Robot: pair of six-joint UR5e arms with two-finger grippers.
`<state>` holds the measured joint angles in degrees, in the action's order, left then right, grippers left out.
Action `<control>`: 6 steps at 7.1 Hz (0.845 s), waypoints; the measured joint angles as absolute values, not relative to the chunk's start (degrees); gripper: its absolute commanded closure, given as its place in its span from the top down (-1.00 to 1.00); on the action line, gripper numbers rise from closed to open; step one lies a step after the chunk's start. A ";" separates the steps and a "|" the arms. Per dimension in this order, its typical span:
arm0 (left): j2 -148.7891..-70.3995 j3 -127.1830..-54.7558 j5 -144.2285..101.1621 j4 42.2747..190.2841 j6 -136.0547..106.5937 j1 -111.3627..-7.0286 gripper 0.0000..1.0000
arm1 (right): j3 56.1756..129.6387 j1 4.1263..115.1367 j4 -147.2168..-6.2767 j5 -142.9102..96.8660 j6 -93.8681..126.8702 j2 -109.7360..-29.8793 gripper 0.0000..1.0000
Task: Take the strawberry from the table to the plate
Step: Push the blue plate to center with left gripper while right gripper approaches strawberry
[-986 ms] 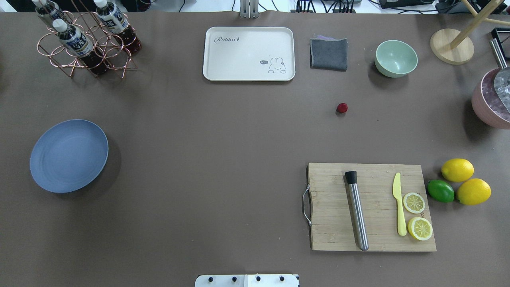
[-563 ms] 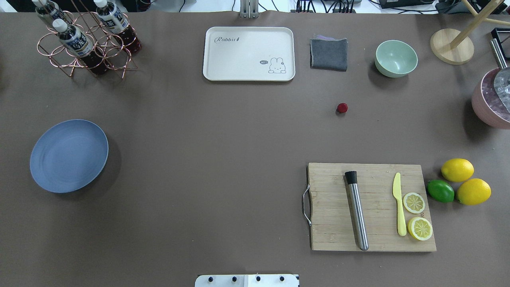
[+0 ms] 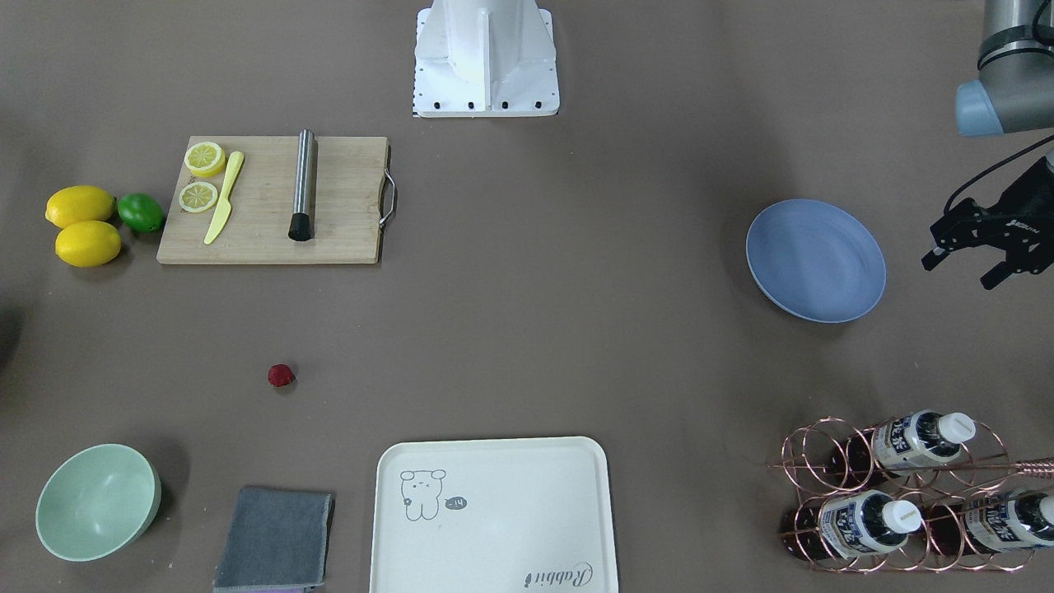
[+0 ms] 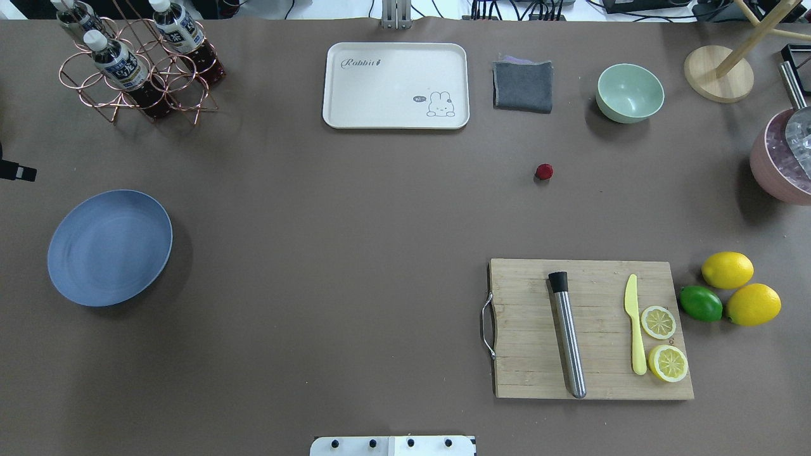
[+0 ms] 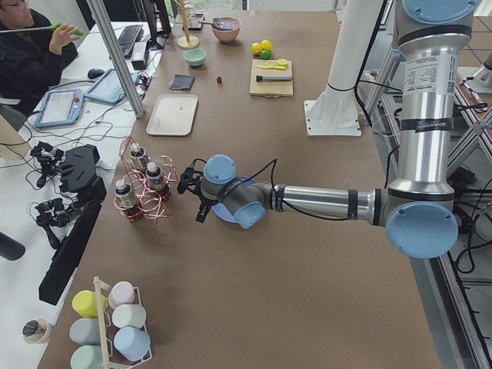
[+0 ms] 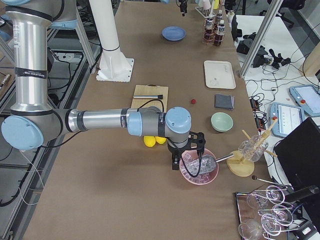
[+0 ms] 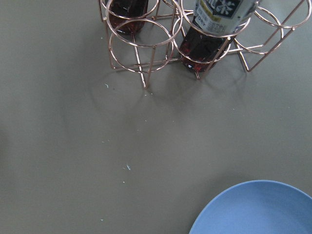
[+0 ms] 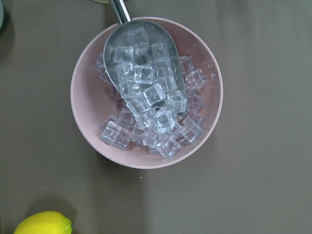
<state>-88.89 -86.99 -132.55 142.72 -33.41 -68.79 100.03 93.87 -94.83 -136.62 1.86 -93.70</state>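
Note:
The strawberry (image 4: 543, 171) (image 3: 281, 375), small and dark red, lies alone on the brown table (image 4: 355, 253), right of centre. Far to the left rests the blue plate (image 4: 109, 247) (image 3: 815, 259), with nothing on it. My left gripper (image 3: 957, 275) hovers open and holds nothing, just outside the plate's outer side, between it and the bottle rack; only its tip (image 4: 16, 171) shows in the overhead view. My right gripper (image 6: 186, 162) hangs over a pink bowl of ice at the table's right end, and it is open.
A cutting board (image 4: 592, 329) holds a muddler, a yellow knife and lemon slices, with two lemons and a lime (image 4: 700, 303) beside it. At the back stand a cream tray (image 4: 396, 85), grey cloth (image 4: 523, 85), mint bowl (image 4: 629, 92) and copper bottle rack (image 4: 136, 63). The pink ice bowl (image 8: 146, 92) sits far right.
The tip of my left gripper has come into the overhead view at the left edge, above the plate. The strawberry and the plate have not moved.

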 measured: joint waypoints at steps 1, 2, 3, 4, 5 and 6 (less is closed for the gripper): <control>-89.08 -82.84 -132.09 149.08 -36.92 -66.72 0.96 | 100.17 93.87 -94.83 -136.87 1.87 -93.70 1.00; -89.25 -80.04 -130.23 154.33 -41.12 -64.01 0.95 | 100.47 93.83 -94.81 -137.15 1.89 -93.69 1.00; -89.30 -78.97 -127.46 157.50 -44.63 -60.90 0.94 | 100.90 93.31 -94.58 -137.60 1.87 -93.48 1.00; -89.35 -78.62 -125.40 159.14 -46.80 -58.55 0.85 | 101.15 91.59 -93.37 -138.48 1.87 -92.68 1.00; -89.35 -78.48 -124.47 159.76 -47.63 -57.42 0.69 | 100.98 89.33 -91.51 -139.22 2.45 -91.37 1.00; -89.26 -78.36 -124.20 159.96 -47.72 -57.04 0.32 | 100.74 87.48 -89.92 -139.61 4.62 -90.23 1.00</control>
<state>-89.26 -78.36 -124.20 159.96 -47.72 -57.04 100.74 87.48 -89.92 -139.61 4.62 -90.23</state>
